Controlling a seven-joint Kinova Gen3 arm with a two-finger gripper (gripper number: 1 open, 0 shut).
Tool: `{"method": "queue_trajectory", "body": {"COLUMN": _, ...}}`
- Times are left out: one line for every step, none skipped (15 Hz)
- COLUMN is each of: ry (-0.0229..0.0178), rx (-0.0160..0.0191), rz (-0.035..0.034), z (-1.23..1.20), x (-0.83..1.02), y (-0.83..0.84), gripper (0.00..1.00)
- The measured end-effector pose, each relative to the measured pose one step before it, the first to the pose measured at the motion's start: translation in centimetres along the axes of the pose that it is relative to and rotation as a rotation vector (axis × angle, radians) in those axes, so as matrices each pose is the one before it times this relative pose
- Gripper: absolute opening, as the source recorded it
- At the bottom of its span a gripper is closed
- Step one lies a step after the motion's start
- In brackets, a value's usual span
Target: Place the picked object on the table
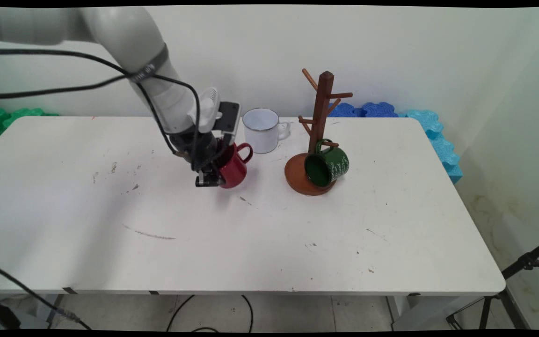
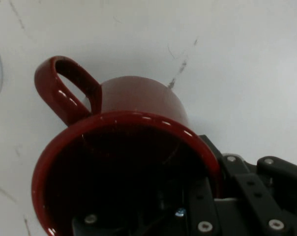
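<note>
Pincer [image 1: 214, 178] clamped on the red mug [image 1: 233, 166] — one finger inside the bowl, the other outside against the wall, rim pinched between them, as seen from the hand view where the finger [image 2: 200, 206] sits inside the dark interior. Mug [image 2: 133, 147] tilted, mouth toward the arm, handle [image 1: 245, 152] pointing away toward the back right; base low over the bench [image 1: 297, 243], touching or just clear cannot be told. A rim grip of this kind leaves the handle [image 2: 65, 93] free and unobstructed. Just behind and to the right, a white enamel mug [image 1: 261, 131] upright on the bench, handle to the right, near the red one but apart from it. Further right, a brown wooden mug tree [image 1: 321, 117] on a round base [image 1: 297, 180], pegs angled upward so a handle slid over one stays put. Green mug [image 1: 328, 164] hung by its handle on a low peg, mouth turned toward the camera, body resting over the base. Upper pegs bare. Blue and green foam pieces [image 1: 372, 110] along the wall behind the bench, well apart from the mugs.
</note>
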Motion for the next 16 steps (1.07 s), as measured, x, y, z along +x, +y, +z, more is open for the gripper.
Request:
{"method": "queue_trajectory", "body": {"ry": -0.00441, "rx": -0.00563, "rz": 0.00618, "z": 0.765, "x": 0.097, "y": -0.318, "gripper": 0.0}}
{"method": "queue_trajectory", "body": {"ry": -0.00357, "rx": -0.00495, "rz": 0.00431, "z": 0.624, "x": 0.083, "y": -0.257, "gripper": 0.0}}
{"method": "queue_trajectory", "body": {"ry": -0.00378, "rx": -0.00544, "rz": 0.00389, "z": 0.693, "x": 0.09, "y": -0.272, "gripper": 0.0}}
{"method": "queue_trajectory", "body": {"ry": -0.00341, "rx": -0.00561, "rz": 0.00328, "z": 0.661, "x": 0.095, "y": -0.253, "gripper": 0.0}}
{"method": "queue_trajectory", "body": {"ry": -0.00311, "rx": -0.00512, "rz": 0.00294, "z": 0.607, "x": 0.099, "y": -0.24, "gripper": 0.0}}
{"method": "queue_trajectory", "body": {"ry": -0.00289, "rx": -0.00378, "rz": 0.00169, "z": 0.475, "x": 0.064, "y": -0.191, "gripper": 0.0}}
{"method": "queue_trajectory", "body": {"ry": -0.00293, "rx": -0.00394, "rz": 0.00138, "z": 0.45, "x": 0.069, "y": -0.178, "gripper": 0.0}}
{"method": "queue_trajectory", "body": {"ry": -0.00294, "rx": -0.00381, "rz": 0.00102, "z": 0.472, "x": 0.088, "y": -0.201, "gripper": 0.0}}
{"method": "queue_trajectory", "body": {"ry": -0.00197, "rx": -0.00411, "rz": 0.0008, "z": 0.444, "x": 0.097, "y": -0.18, "gripper": 0.0}}
{"method": "queue_trajectory", "body": {"ry": -0.00161, "rx": -0.00282, "rz": 0.0014, "z": 0.37, "x": 0.103, "y": -0.163, "gripper": 0.0}}
{"method": "queue_trajectory", "body": {"ry": -0.00129, "rx": -0.00204, "rz": 0.00133, "z": 0.283, "x": 0.089, "y": -0.125, "gripper": 0.0}}
{"method": "queue_trajectory", "body": {"ry": -0.00105, "rx": -0.00181, "rz": 0.00103, "z": 0.306, "x": 0.067, "y": -0.136, "gripper": 0.0}}
{"method": "queue_trajectory", "body": {"ry": -0.00108, "rx": -0.00308, "rz": 0.00102, "z": 0.345, "x": 0.062, "y": -0.119, "gripper": 0.0}}
{"method": "queue_trajectory", "body": {"ry": 0.00179, "rx": 0.00047, "rz": 0.00224, "z": 0.186, "x": 0.181, "y": -0.133, "gripper": 1.0}}
{"method": "queue_trajectory", "body": {"ry": 0.002, "rx": -0.00065, "rz": 0.00092, "z": 0.215, "x": 0.052, "y": -0.102, "gripper": 1.0}}
{"method": "queue_trajectory", "body": {"ry": 0.00127, "rx": 0.00106, "rz": 0.00076, "z": 0.182, "x": 0.085, "y": -0.103, "gripper": 1.0}}
